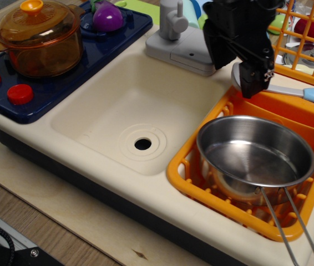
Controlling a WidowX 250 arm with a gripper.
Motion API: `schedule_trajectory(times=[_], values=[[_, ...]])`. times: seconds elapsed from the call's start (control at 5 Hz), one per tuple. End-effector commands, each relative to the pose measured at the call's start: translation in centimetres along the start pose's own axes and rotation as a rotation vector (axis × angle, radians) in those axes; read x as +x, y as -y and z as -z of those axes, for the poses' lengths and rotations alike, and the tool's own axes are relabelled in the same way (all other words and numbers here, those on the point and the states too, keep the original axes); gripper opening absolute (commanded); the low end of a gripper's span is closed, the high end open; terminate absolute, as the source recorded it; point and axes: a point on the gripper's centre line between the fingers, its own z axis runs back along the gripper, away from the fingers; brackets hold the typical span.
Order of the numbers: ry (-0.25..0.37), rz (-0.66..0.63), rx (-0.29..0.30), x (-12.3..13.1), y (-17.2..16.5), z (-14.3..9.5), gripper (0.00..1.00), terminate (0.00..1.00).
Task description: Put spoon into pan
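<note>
The spoon [290, 90] lies on the counter ledge behind the orange dish rack [183, 166]. Its light blue handle points right, and its grey bowl is mostly hidden behind my gripper. The shiny steel pan [256, 151] sits in the dish rack, with its two-wire handle [291, 233] pointing toward the front right. My black gripper [238, 75] is low over the spoon's bowl end. It is open, with one finger on each side of the bowl. I cannot tell whether the fingers touch the spoon.
The cream sink with its drain [142, 144] is left of the rack. A grey faucet [173, 22] stands behind it. An amber lidded pot [39, 39], a purple eggplant [108, 16] and red knobs [20, 93] are on the blue stove at the left. An orange wire basket [307, 39] stands at the back right.
</note>
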Motion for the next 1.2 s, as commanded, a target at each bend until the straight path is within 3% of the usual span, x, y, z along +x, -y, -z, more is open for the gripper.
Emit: schedule_trajectory(times=[0.0, 0.2, 0.4, 0.6, 1.0], values=[[0.045, 0.004, -0.016, -0.1, 0.1, 1.1, 1.0, 0.0], [0.057, -0.009, -0.031, -0.3, 0.1, 1.4, 0.0, 0.0], [0.031, -0.026, -0.026, 0.1, 0.4, -0.2, 0.0, 0.0], [-0.003, -0.036, 0.031, 0.6, 1.2, -3.4, 0.0, 0.0], [-0.015, -0.089, 0.05, -0.9, 2.4, -7.1, 0.0, 0.0]])
